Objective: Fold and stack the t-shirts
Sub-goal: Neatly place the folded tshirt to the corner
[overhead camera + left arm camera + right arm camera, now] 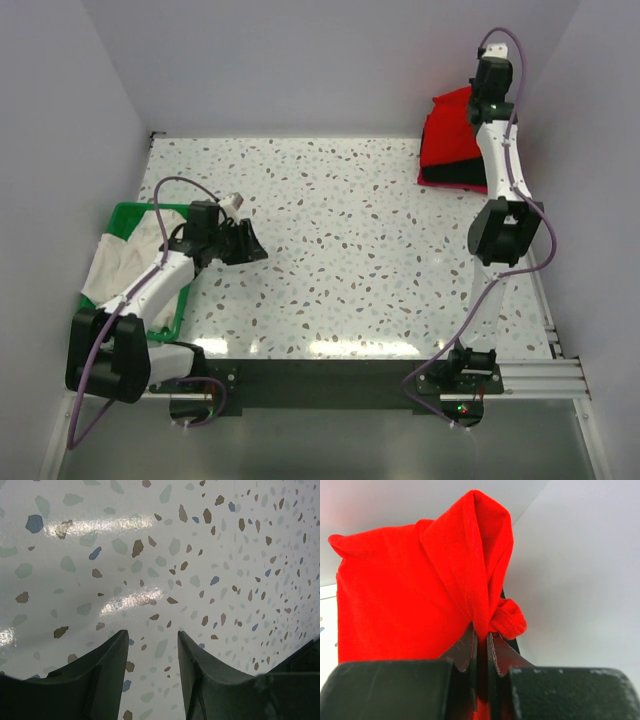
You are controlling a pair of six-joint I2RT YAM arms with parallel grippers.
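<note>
The bright red t-shirt (pixel 452 130) lies at the table's far right corner on top of a black folded shirt (pixel 455 178). My right gripper (pixel 487 98) is shut on a bunched fold of the red shirt (pixel 420 595) and holds that fold lifted near the back wall. A white t-shirt (pixel 125 255) hangs out of the green basket at the left. My left gripper (pixel 252 245) is open and empty over the bare speckled table, right of the basket; in the left wrist view its fingers (pixel 100 672) stand apart with only tabletop between them.
The green plastic basket (pixel 165 320) sits at the table's left edge beside the left arm. White walls close the table at the back and on both sides. The speckled tabletop (pixel 350 250) spans the middle.
</note>
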